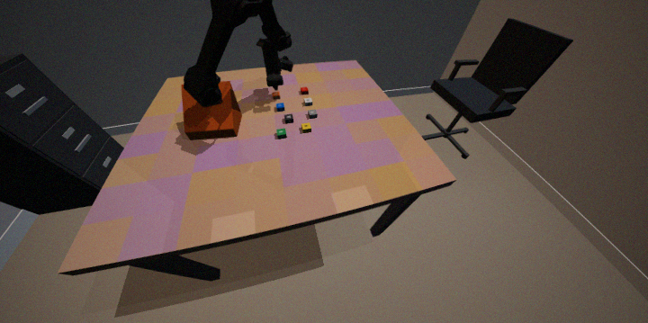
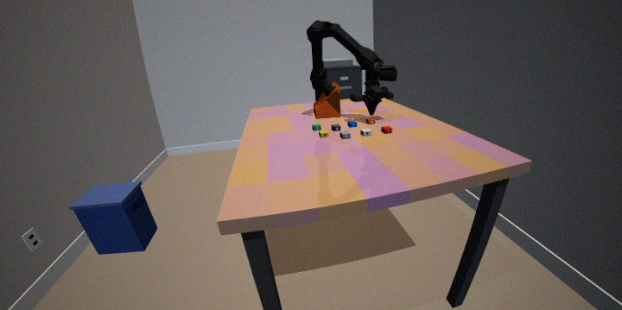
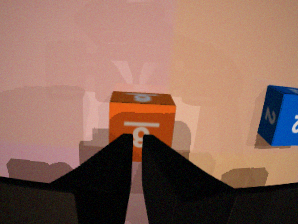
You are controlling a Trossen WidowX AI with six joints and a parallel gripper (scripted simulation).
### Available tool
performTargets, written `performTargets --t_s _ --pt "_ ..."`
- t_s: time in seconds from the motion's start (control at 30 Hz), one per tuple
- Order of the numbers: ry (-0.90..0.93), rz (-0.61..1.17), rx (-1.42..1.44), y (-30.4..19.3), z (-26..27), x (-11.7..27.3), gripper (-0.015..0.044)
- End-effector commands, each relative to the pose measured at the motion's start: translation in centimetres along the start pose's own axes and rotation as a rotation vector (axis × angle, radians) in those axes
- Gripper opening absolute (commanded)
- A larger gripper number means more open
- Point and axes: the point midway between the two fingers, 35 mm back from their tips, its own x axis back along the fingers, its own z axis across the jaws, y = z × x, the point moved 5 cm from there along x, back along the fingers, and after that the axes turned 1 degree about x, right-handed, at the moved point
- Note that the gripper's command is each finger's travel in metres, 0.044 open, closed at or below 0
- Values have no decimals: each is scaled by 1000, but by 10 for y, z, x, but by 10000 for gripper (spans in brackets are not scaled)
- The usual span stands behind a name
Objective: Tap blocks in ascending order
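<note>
Hovering jaws: pointed downward and pressed together, with a thin slit seen between the tips; nothing is gripped.
Orange block: set on the patchwork surface, just under the tips; its printed digit is partly covered by them in the wrist view, and whether a 6 or a 9 is meant cannot be told.
Blue block: placed near the orange one, marked with a 2.
Remaining row by the arm: completed by a black block and a green block.
Outer row: formed by a red block, white block, gray block and yellow block; their digits are too small to be read.
Black arm: mounted on an orange base.
</note>
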Motion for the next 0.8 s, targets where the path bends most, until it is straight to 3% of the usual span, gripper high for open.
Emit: performTargets --t_s 0.0,0.17,0.43,0.77 --pt "6 2 -9 2 1 9 20" --pt "9 3 -8 2 1 84 20" --pt "10 2 -8 9 2 89 20" --pt "10 -3 -13 113 1 91 20"
